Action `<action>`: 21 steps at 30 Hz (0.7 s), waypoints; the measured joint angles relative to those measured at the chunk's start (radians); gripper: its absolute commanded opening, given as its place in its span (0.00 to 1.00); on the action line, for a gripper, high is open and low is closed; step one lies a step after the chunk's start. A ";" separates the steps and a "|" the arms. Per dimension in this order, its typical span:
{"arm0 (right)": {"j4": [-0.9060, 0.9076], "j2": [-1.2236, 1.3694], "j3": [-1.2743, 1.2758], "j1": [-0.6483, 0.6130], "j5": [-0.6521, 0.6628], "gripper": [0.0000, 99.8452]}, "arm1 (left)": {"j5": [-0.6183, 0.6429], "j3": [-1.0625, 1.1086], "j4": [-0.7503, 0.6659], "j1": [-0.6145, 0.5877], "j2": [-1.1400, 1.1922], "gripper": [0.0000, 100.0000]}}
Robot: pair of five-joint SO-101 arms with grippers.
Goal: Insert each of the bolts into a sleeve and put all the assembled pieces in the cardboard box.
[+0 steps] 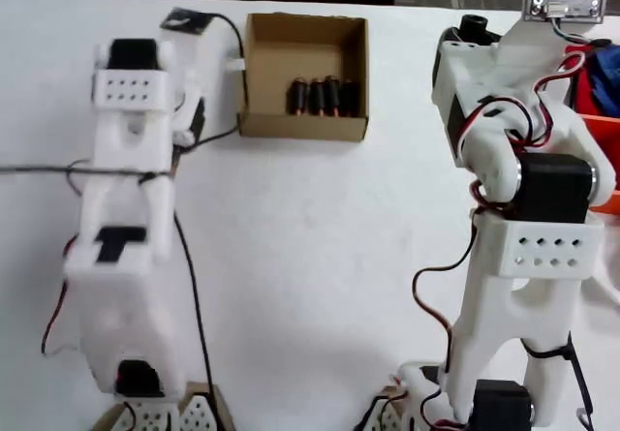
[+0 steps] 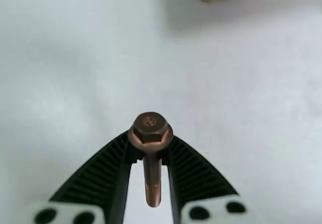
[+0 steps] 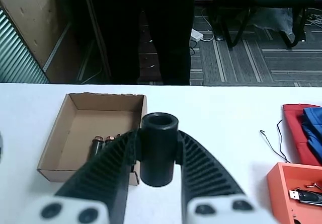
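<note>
In the left wrist view my left gripper [image 2: 150, 151] is shut on a copper bolt [image 2: 150, 148], its hex head out past the fingertips, above the white table. My right gripper [image 3: 158, 153] is shut on a black sleeve [image 3: 159, 148] held upright, its open bore facing up. The cardboard box [image 1: 260, 75] stands at the back middle of the table, also beyond the sleeve as the cardboard box [image 3: 75, 133]. Several assembled pieces [image 1: 323, 96] lie side by side in its right part. The left arm [image 1: 131, 208] and the right arm [image 1: 523, 218] stand on either side.
An orange tray [image 3: 297, 183] with small items sits at the right, a red and blue object [image 3: 302, 131] behind it. Black cables [image 1: 194, 286] trail over the table by the left arm. White table [image 1: 320, 257] lies between the arms.
</note>
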 measured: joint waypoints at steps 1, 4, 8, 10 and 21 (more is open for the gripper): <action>0.000 0.000 0.000 0.000 0.000 0.02 | 0.000 0.057 -0.018 -0.002 -0.072 0.03; -0.002 0.000 0.009 0.000 -0.006 0.02 | 0.000 0.267 -0.123 -0.003 -0.307 0.03; -0.063 -0.003 0.104 -0.011 -0.055 0.02 | 0.000 0.669 -0.391 -0.002 -0.637 0.03; -0.124 -0.025 0.183 -0.026 -0.060 0.02 | 0.000 0.898 -0.569 -0.005 -0.793 0.03; -0.756 -0.445 0.924 -0.186 -0.060 0.02 | 0.003 1.320 -1.065 -0.005 -1.286 0.03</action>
